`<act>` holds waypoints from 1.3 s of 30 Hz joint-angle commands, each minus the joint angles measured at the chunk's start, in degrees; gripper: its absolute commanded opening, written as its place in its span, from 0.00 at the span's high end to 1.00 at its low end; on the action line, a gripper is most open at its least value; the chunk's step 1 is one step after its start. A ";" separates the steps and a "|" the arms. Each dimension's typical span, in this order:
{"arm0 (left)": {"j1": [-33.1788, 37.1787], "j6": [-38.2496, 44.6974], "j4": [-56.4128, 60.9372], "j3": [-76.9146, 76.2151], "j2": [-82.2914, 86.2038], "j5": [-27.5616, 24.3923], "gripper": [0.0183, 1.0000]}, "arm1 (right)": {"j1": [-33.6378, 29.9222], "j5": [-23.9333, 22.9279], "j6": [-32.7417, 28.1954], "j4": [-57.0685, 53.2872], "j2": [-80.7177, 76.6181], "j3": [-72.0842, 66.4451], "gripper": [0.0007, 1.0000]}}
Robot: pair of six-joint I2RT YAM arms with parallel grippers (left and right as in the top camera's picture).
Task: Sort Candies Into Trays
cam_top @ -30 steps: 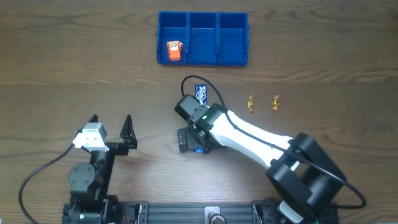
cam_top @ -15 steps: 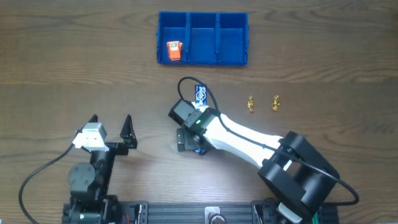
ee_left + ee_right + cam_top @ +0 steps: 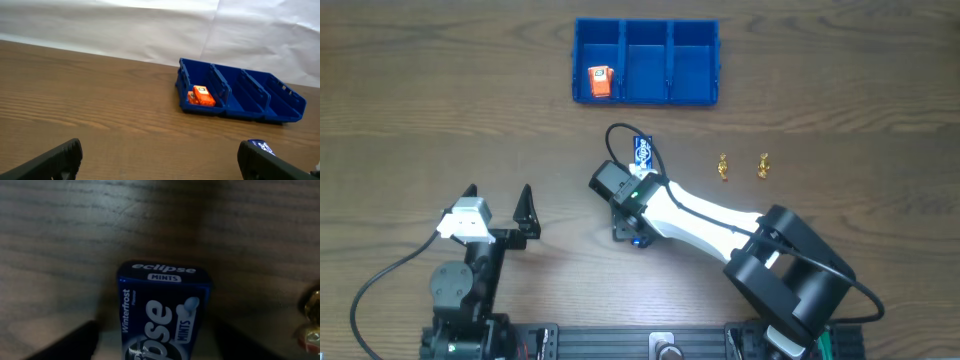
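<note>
The mint box point(image 3: 162, 315) is seen on the counter point(image 3: 55, 235), inside the right hand point(image 3: 629, 230), which is spread with a gap on either side, well short of the tray point(image 3: 646, 101). If closed off-centre, the slick box could be skidded aside or dropped.

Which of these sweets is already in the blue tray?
The orange candy, sitting in the blue tray's leftmost compartment seen from above. The left gold candy, the right gold candy and the blue mint box lie on the table outside it.
</note>
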State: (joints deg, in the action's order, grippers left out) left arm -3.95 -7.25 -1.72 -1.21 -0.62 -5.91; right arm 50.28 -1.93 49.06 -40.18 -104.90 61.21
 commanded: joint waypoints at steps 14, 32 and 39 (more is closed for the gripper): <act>0.17 0.22 -2.14 0.94 0.42 -1.16 0.00 | -0.13 -7.58 -3.26 -5.03 5.81 7.06 0.84; 0.17 0.22 -2.14 0.94 0.42 -1.18 0.00 | -19.10 -15.52 -26.53 -8.44 -16.22 57.18 0.83; 0.17 0.22 -2.14 0.94 0.42 -1.16 0.00 | -20.79 -14.56 -26.36 -3.96 -23.82 57.18 0.83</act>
State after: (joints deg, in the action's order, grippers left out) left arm -3.95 -7.25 -1.69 -1.21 -0.62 -5.89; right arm 30.35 -16.27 23.77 -44.69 -127.96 117.60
